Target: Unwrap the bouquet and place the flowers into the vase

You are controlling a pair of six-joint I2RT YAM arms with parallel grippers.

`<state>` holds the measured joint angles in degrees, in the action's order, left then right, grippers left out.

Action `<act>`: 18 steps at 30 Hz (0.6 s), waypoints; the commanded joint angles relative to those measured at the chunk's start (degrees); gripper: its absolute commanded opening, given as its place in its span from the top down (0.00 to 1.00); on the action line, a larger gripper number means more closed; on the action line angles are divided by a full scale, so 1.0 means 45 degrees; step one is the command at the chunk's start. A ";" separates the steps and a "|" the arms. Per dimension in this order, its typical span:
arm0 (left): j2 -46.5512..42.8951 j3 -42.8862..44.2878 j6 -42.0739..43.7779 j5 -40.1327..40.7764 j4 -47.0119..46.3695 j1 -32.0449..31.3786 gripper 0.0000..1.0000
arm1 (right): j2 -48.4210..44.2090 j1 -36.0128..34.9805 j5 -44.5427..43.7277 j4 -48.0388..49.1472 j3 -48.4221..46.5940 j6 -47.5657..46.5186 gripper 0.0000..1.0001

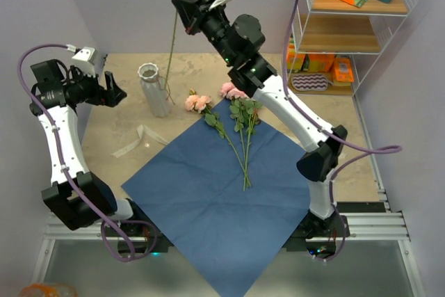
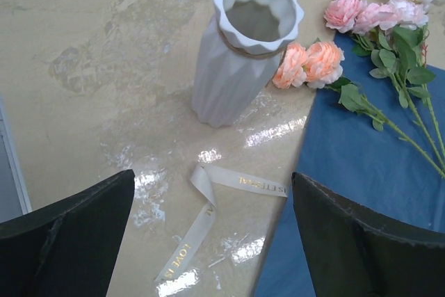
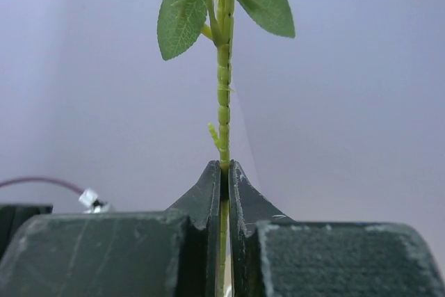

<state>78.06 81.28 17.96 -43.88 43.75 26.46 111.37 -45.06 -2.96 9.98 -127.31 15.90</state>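
Observation:
The bouquet lies undone: its blue paper is spread flat, with several pink flowers on its far corner. The white ribbed vase stands upright left of the paper, and its mouth looks empty. My right gripper is raised high and shut on one long green stem. That stem hangs down with its lower end just right of the vase. My left gripper hovers open left of the vase, nothing between its fingers.
A beige ribbon lies on the table between the vase and the paper's left corner. A wire shelf with boxes stands at the back right. The paper's near corner hangs over the table's front edge.

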 commanded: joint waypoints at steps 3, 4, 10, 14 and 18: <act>0.0133 0.0279 0.0209 0.0590 -0.0405 0.0195 0.01 | 0.1984 -0.0026 -0.0357 0.5044 -0.1513 -0.0975 1.00; 0.0153 0.0221 0.0267 0.0629 -0.0405 0.0195 0.01 | 0.2356 -0.0026 -0.0377 0.5338 -0.2327 -0.1014 1.00; 0.0621 0.0571 0.0696 0.0689 0.0179 0.0195 0.01 | 0.4625 -0.0007 -0.0416 0.5808 -0.4678 -0.1287 1.00; 0.0700 0.0591 0.0892 0.0532 0.0318 0.0195 0.01 | 0.5054 -0.0007 -0.0397 0.6357 -0.4620 -0.1559 1.00; 0.0836 0.0611 0.0990 0.0551 0.0337 0.0175 0.01 | 0.5251 -0.0007 -0.0163 0.6240 -0.4328 -0.1737 1.00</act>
<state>81.56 81.67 20.80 -40.88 45.10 26.70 136.40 -45.01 -3.73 32.75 -144.70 10.41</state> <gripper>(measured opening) 0.992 0.029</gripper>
